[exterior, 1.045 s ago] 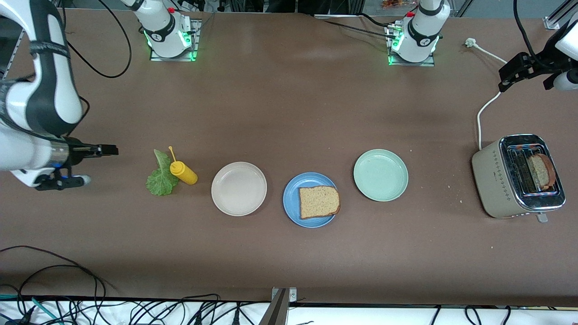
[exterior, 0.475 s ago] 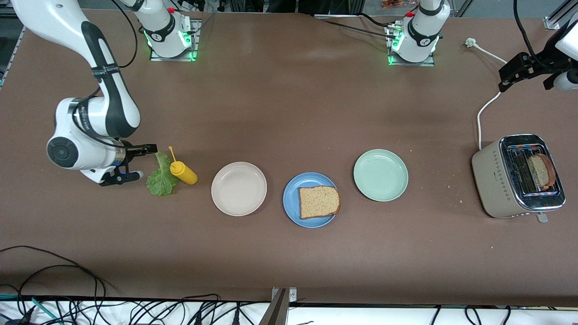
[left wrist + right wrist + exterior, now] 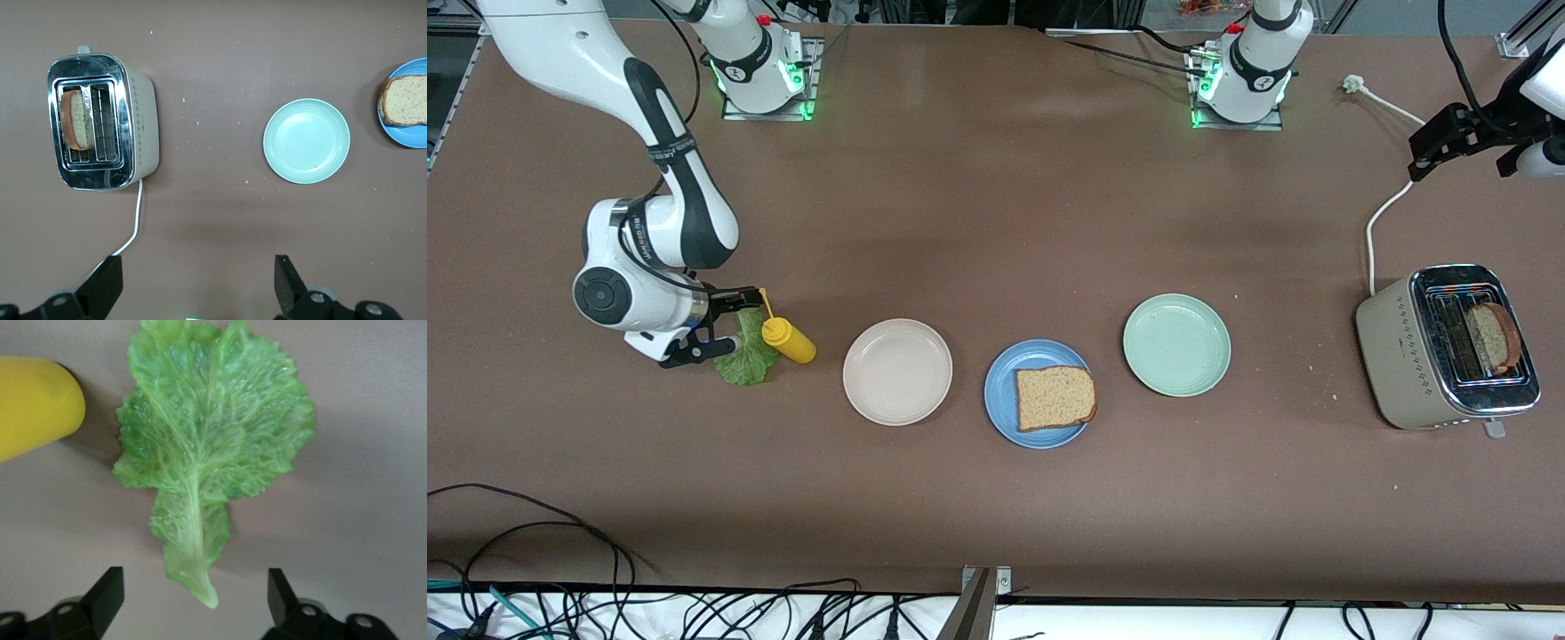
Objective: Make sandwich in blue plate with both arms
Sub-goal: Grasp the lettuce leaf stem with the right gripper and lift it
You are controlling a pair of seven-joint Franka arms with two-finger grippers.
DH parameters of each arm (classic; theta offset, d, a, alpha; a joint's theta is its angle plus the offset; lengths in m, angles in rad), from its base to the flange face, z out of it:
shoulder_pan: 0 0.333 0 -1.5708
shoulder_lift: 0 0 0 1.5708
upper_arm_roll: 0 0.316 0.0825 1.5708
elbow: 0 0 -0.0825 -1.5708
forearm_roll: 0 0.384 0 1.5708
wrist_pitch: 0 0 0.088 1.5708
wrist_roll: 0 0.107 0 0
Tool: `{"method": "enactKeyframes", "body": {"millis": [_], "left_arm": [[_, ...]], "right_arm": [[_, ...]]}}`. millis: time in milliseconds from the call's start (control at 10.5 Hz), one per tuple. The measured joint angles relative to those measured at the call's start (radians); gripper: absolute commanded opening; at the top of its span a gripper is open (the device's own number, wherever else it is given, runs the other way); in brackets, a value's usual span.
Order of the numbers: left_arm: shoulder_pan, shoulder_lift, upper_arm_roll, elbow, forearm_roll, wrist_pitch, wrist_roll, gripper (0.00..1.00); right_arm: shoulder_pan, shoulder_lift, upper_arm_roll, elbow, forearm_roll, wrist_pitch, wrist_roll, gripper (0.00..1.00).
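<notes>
So the sandwich is about one third built. One bread slice is lying flat in the blue plate, which sits between the cream-white plate and the mint-green plate in the middle of the counter. The second slice is standing in a slot of the toaster, way off at the left arm's end.

The step in hand looks like fetching the lettuce. The right gripper is low over the lettuce leaf at the right arm's end of the counter, jaws spread wide with nothing in them. From the right wrist view the stem end of the leaf sits between the two open fingertips, so it's lined up nicely. The yellow squeeze bottle lies touching or just beside the leaf, so that's the thing to not bump.

My guess for the next move: drop the last bit, pinch the stem end, lift gently since it's floppy, and carry it over the cream plate to the bread.

The left gripper waits high over the counter near the toaster, jaws open and empty.
</notes>
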Motion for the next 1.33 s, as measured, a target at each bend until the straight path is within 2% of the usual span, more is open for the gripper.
{"method": "enactKeyframes", "body": {"millis": [190, 475, 570, 665, 1045, 1140, 1330], "left_arm": [[0.000, 0.000, 0.000, 0.000, 0.000, 0.000, 0.000, 1.00], [0.000, 0.000, 0.000, 0.000, 0.000, 0.000, 0.000, 1.00], [0.000, 0.000, 0.000, 0.000, 0.000, 0.000, 0.000, 1.00], [0.000, 0.000, 0.000, 0.000, 0.000, 0.000, 0.000, 1.00], [0.000, 0.000, 0.000, 0.000, 0.000, 0.000, 0.000, 1.00], [0.000, 0.000, 0.000, 0.000, 0.000, 0.000, 0.000, 1.00], [0.000, 0.000, 0.000, 0.000, 0.000, 0.000, 0.000, 1.00]], "right_arm": [[0.000, 0.020, -0.004, 0.000, 0.000, 0.014, 0.000, 0.71], [-0.002, 0.047, -0.006, 0.000, 0.000, 0.043, 0.001, 0.15], [-0.002, 0.050, -0.006, 0.000, 0.000, 0.044, 0.002, 0.03], [-0.002, 0.050, -0.006, 0.000, 0.000, 0.044, 0.003, 0.00], [-0.002, 0.048, -0.007, 0.015, 0.001, 0.044, 0.006, 0.00], [-0.003, 0.044, -0.009, 0.034, 0.001, 0.016, 0.006, 0.00], [-0.007, 0.031, -0.013, 0.157, 0.001, -0.172, 0.006, 0.00]]}}
